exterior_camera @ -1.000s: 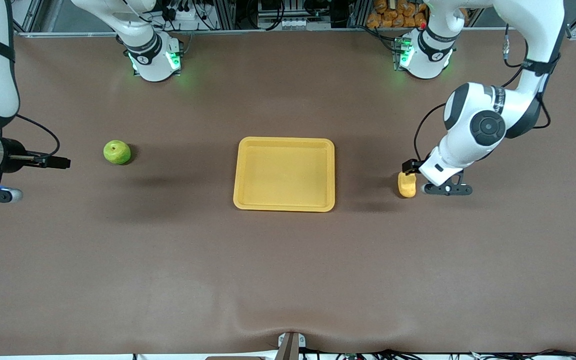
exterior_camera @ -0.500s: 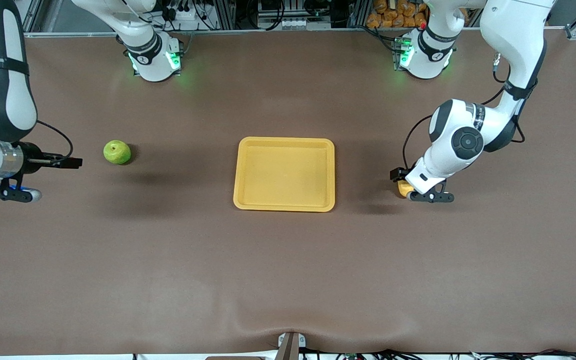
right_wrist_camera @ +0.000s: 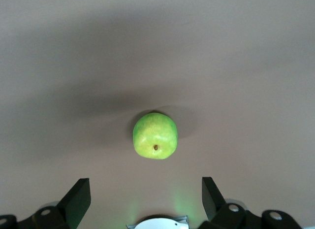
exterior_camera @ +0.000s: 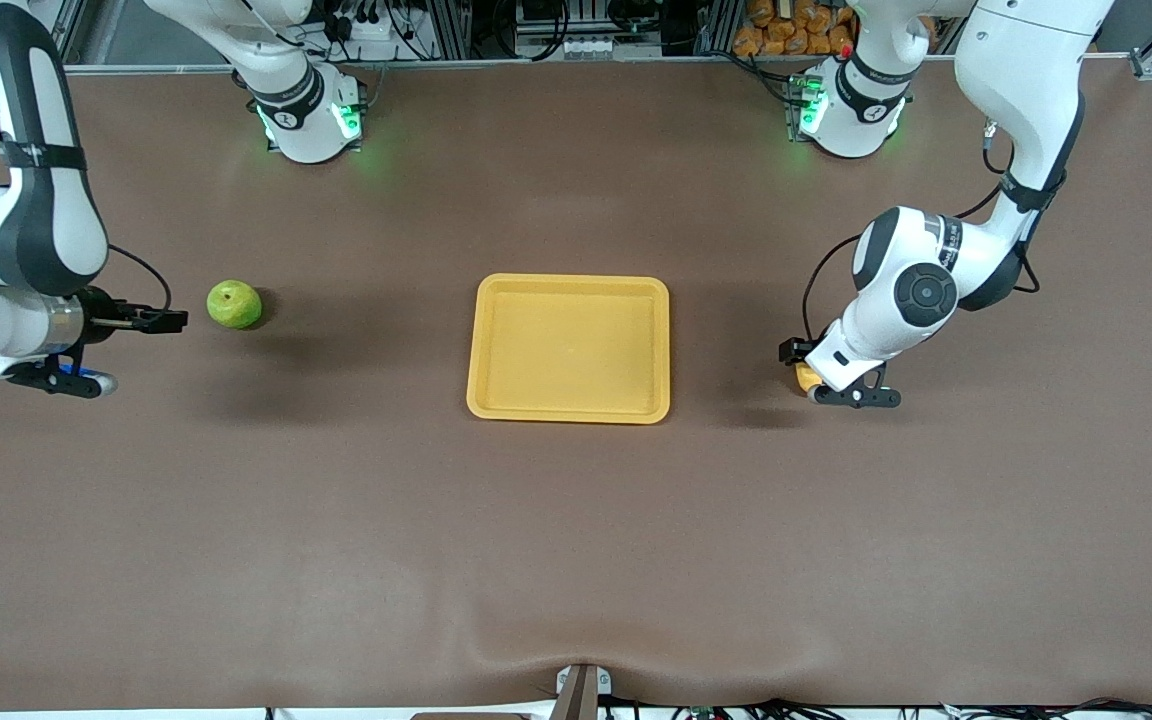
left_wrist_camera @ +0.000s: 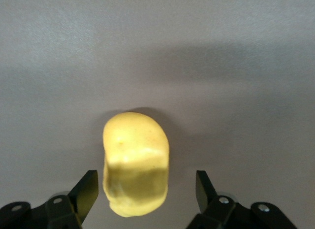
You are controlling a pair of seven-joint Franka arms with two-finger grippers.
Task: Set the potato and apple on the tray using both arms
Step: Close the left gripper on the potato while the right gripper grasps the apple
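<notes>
While the yellow tray (exterior_camera: 568, 347) sits mid-tabletop (exterior_camera: 576, 550), left tool (left_wrist_camera: 147, 189) straddles the potato (left_wrist_camera: 135, 162) toward the left arm's end, fingers apart, untouching; right tool (right_wrist_camera: 145, 199), wide apart, nears the apple (right_wrist_camera: 155, 135).

High front overview; 2 close wrist views.

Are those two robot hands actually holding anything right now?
No. The left end effector straddles the potato, fingers not touching it. The right end effector is open, short of the apple.
</notes>
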